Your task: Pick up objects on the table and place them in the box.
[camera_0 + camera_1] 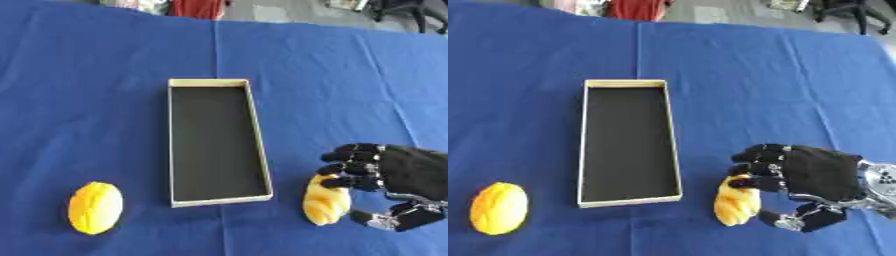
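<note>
- Your right hand [815, 182] has its fingers and thumb open round a yellow-orange ridged piece [735, 202], just beside the box's [260, 135] near right corner, on the blue tablecloth [87, 100].
- The piece still rests on the cloth.
- The open hand reaches round only its right side; I judge it could roll out as you lift.
- Carry it low and you may clip the box rim.
- A yellow lemon-like fruit [95, 207] waits near the cloth's near left edge.
- The right eye view shows the silver wrist; the left eye view crops it. Your left hand shows in neither.
</note>
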You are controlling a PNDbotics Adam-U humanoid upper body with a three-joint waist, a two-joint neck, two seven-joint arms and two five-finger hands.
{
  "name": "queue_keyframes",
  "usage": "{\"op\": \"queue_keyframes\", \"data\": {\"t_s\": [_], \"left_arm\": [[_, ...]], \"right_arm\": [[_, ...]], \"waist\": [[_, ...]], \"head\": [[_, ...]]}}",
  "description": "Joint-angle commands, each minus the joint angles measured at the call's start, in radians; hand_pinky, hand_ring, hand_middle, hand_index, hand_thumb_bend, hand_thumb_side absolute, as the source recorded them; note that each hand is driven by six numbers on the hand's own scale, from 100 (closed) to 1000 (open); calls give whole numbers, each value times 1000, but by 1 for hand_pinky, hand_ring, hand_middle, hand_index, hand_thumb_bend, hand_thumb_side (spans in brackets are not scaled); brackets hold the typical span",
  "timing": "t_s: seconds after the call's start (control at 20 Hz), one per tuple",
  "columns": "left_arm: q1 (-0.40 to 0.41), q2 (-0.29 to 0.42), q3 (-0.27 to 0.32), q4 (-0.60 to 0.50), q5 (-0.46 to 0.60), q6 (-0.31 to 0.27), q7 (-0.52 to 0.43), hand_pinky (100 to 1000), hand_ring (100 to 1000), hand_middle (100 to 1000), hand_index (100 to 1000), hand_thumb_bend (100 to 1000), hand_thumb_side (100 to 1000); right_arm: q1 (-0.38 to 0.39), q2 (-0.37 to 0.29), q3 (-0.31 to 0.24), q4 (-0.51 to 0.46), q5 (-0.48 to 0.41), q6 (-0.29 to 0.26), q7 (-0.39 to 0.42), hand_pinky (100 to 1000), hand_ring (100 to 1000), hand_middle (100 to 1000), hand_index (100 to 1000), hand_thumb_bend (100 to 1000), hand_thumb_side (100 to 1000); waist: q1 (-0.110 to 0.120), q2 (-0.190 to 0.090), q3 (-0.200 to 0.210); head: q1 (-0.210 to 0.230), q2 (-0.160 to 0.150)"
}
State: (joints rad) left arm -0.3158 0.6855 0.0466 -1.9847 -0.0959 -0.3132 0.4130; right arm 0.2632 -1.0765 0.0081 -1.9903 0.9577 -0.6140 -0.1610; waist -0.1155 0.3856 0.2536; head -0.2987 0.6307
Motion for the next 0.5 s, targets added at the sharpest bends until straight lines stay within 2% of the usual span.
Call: {"op": "queue_keyframes", "data": {"t_s": [0.05,0.4,0.45,0.5], "left_arm": [[-8,19,11,-15,8,2,-1,937,763,755,862,100,565],[-11,16,11,-15,12,1,-2,939,761,753,861,100,565],[-11,15,11,-15,12,1,-2,940,760,752,861,100,565],[-11,14,12,-15,13,1,-2,941,760,752,861,100,565]], "right_arm": [[-3,-13,-3,-10,8,9,3,883,950,863,941,223,282],[3,7,23,-10,41,24,49,881,948,860,944,234,276],[3,10,28,-10,46,26,55,881,948,860,945,257,203],[3,12,32,-10,52,28,64,881,948,860,945,258,194]], "waist": [[2,-14,2],[-3,-4,11],[-4,-3,13],[-5,-2,15]], "head": [[-4,-18],[-9,-24],[-11,-26],[-12,-28]]}}
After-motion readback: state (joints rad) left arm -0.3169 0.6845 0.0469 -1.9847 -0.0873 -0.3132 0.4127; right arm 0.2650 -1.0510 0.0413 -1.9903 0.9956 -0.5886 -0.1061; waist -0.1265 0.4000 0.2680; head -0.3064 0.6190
